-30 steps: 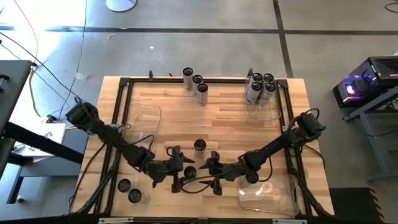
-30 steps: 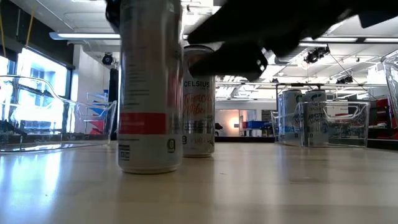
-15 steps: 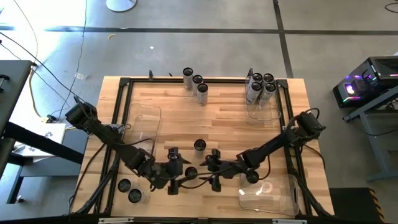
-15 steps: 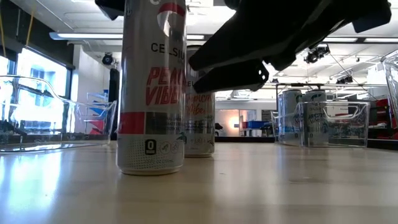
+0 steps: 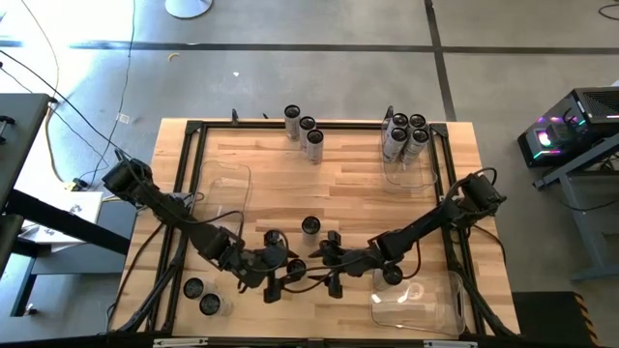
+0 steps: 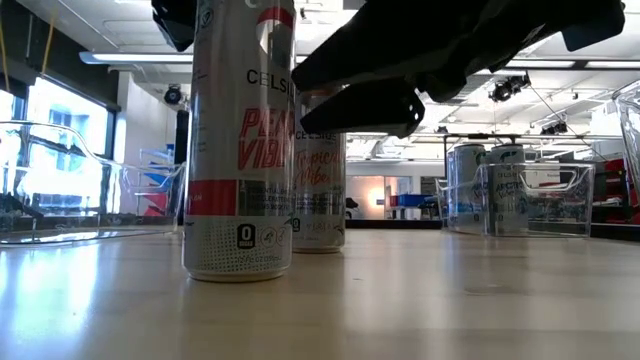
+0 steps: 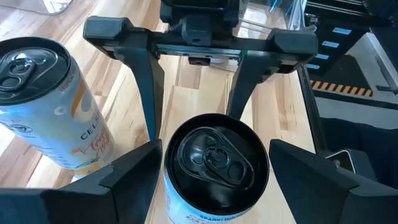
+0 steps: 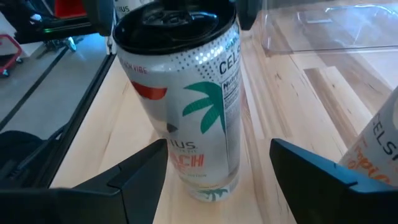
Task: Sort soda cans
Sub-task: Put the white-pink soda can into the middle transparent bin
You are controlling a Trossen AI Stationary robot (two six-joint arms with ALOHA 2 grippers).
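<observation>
Since a second ago: turned can (image 5: 296, 267) on the spot so that its red lettering faces the low camera, and brought right pincer (image 5: 326, 262) a little lower and nearer to it

Starting at the near left corner, two cans (image 5: 201, 295) close together by the dark frame. Beyond them, clear bin (image 5: 224, 188) along the left edge of table (image 5: 348, 184)

Reaching in from the left, left pincer (image 5: 288, 263) — clamped on can, one finger against each side, with can upright and its base on the wood. Dark round top plain to see between those fingers from the left wrist

Just past can toward the far side, second can (image 5: 310, 225), upright with orange lettering, clear of both pincers. Along the far edge, left of centre, three cans (image 5: 307, 124) in a short slanting row

Facing left pincer across can, right pincer — fingers apart, tips just short of can's sides, gripping nothing

Beneath the right arm, lone can (image 5: 391, 276) just beside near-right bin (image 5: 430, 307). In the far right corner, four cans (image 5: 404, 133) packed together in far bin (image 5: 411, 176)
</observation>
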